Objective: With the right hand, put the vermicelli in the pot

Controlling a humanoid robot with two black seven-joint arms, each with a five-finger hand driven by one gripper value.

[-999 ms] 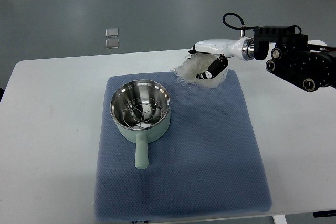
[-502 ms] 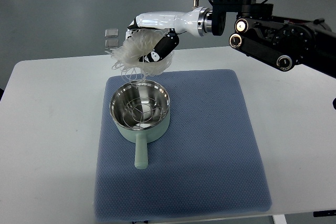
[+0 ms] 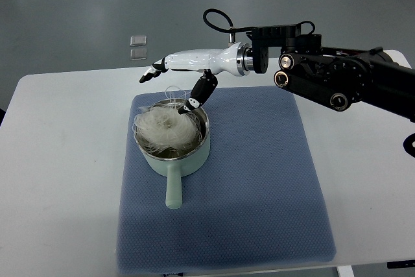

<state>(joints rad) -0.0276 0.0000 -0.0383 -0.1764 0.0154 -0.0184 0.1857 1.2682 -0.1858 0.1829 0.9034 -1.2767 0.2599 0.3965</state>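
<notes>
A white bundle of vermicelli (image 3: 163,126) lies in the steel pot (image 3: 194,157), which has a pale green body and a handle pointing toward me. A few strands hang over the pot's far rim. My right hand (image 3: 170,86) hovers just above the pot's far side, fingers spread open and holding nothing. Its arm (image 3: 324,76) reaches in from the right edge. The left arm is out of view.
The pot stands on a blue mat (image 3: 259,186) on a white table (image 3: 58,180). Two small clear squares (image 3: 137,47) lie on the grey floor beyond the table's far edge.
The right hand carried the vermicelli from the mat's far right to above the pot, lowered, and opened. The vermicelli dropped into the pot.
</notes>
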